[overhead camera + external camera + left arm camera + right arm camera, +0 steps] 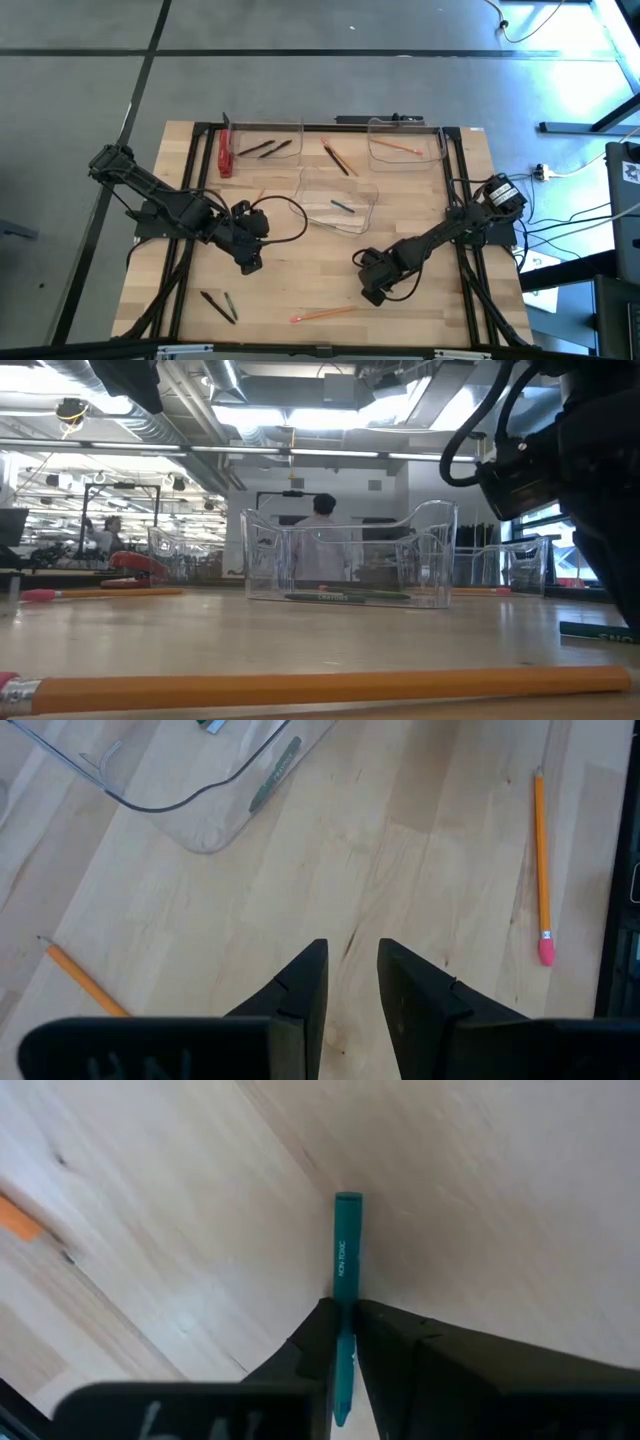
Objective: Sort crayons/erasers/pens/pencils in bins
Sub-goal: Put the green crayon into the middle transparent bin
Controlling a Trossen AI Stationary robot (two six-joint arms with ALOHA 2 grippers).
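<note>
Right gripper (343, 1312) low over the near part of the wooden table (420, 200), fingers pinched on a teal-green crayon (346, 1250) that sticks out forward between them, its far end just above the wood. Left gripper (352, 970) hovering near the table's left middle, fingers slightly parted, nothing between them.

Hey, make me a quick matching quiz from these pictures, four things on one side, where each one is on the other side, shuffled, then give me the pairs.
Things:
1. green crayon
2. red object
3. black pen
4. left gripper

Places:
A. near edge of the table, left side
B. between the right gripper fingers
C. far left, beside the left bin
D. open over bare wood, holding nothing

Pairs: 1-B, 2-C, 3-A, 4-D
</note>
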